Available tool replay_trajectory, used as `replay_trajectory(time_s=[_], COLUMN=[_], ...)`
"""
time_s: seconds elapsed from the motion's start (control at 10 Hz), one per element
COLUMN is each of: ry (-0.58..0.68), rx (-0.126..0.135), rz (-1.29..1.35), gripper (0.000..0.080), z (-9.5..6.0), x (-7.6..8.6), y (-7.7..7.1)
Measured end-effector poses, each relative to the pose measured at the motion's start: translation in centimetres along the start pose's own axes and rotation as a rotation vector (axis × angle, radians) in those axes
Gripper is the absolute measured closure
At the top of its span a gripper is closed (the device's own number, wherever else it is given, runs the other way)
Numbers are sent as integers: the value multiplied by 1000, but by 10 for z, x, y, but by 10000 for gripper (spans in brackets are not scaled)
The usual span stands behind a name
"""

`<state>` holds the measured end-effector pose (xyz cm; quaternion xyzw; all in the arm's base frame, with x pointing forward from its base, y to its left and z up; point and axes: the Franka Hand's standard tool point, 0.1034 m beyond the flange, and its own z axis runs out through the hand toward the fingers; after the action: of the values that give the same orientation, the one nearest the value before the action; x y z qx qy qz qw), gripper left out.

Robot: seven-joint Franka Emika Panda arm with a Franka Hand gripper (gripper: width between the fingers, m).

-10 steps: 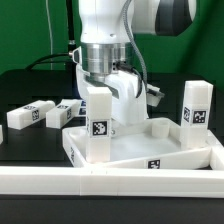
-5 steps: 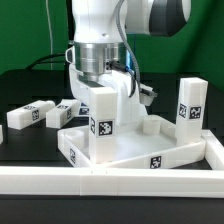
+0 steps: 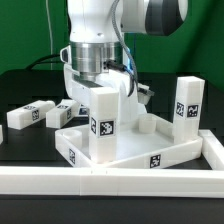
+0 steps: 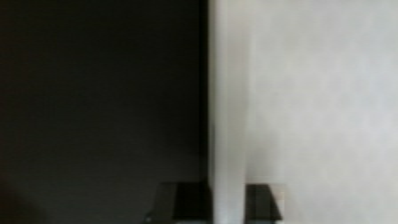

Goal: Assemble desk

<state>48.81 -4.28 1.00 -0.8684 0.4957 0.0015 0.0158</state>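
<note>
The white tabletop [image 3: 165,152] lies rim up on the black table, tilted a little. My gripper [image 3: 101,92] is shut on the tabletop's rim, behind a white tagged leg [image 3: 100,128] that stands upright at the tabletop's near corner on the exterior view's left. In the wrist view the tabletop [image 4: 302,100] fills one side and my dark fingertips [image 4: 189,202] clamp its edge, gripper [image 4: 224,203]. A second leg [image 3: 187,104] stands upright in the corner at the exterior view's right. A corner socket [image 3: 146,124] shows between them.
Two loose white tagged legs [image 3: 27,115] [image 3: 65,112] lie on the black table at the exterior view's left. The long white border rail [image 3: 110,186] runs along the front and turns up at the exterior view's right [image 3: 214,150].
My wrist has turned while holding the tabletop's rim. The tabletop and the standing leg on it have swung slightly toward the exterior view's left.
</note>
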Motion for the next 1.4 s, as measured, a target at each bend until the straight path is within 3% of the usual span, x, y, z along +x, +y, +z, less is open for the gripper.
replay_trajectory(time_s=[0.5,1.0,1.4], ry=[5,24,26], rx=[-2,-8,-17], rz=[-267,-568,-835], gripper=[739,739,739], z=[-1,1,1], x=[4,1,3], y=[2,-18,-17])
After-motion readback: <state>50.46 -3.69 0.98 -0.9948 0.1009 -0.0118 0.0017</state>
